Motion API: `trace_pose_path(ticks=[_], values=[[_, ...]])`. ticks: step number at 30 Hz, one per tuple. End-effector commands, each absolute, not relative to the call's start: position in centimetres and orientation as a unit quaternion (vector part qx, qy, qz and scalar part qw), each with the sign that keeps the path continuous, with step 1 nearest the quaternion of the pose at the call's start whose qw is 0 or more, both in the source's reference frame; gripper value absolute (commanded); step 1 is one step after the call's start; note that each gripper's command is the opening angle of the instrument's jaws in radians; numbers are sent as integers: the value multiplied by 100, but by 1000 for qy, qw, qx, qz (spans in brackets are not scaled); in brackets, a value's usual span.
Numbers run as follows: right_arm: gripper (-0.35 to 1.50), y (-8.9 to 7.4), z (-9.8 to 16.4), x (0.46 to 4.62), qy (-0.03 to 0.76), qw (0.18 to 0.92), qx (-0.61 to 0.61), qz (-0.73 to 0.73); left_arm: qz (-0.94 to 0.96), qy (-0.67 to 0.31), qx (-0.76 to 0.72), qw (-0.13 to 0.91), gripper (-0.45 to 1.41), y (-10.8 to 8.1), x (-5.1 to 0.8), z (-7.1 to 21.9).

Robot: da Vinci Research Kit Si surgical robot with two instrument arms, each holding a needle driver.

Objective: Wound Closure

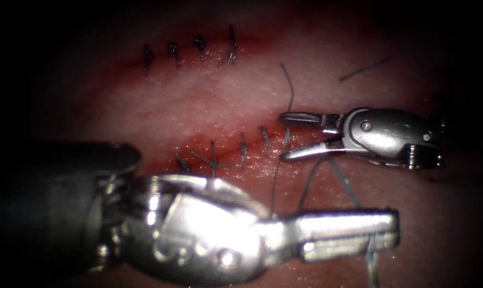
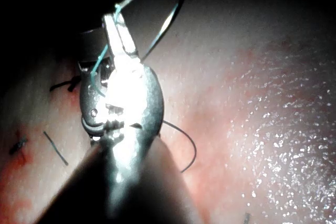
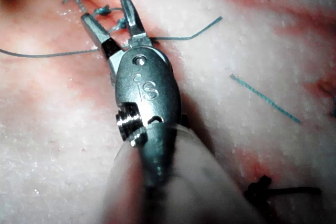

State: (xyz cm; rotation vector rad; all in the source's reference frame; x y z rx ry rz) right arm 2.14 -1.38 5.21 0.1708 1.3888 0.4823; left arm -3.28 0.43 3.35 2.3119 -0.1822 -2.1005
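The right tool [image 3: 111,27] bears stamped marks on its metal body that look like "is"; no other lettering is legible.

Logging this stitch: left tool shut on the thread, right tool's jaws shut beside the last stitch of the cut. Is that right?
One error: the right tool's jaws are open, as the endoscope view shows, straddling the last stitch. The left tool is indeed shut on the thread.

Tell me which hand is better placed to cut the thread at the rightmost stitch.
Right, most likely. The right hand is open at the rightmost stitch, and only it can cut. The left hand is shut on the thread.
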Motion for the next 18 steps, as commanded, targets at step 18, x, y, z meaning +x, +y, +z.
trace_pose_path(ticks=[18], values=[[-35, -175, 540, 298, 678, 706, 75, 192, -629, -50, 774, -55, -45, 89, -312, 426]])
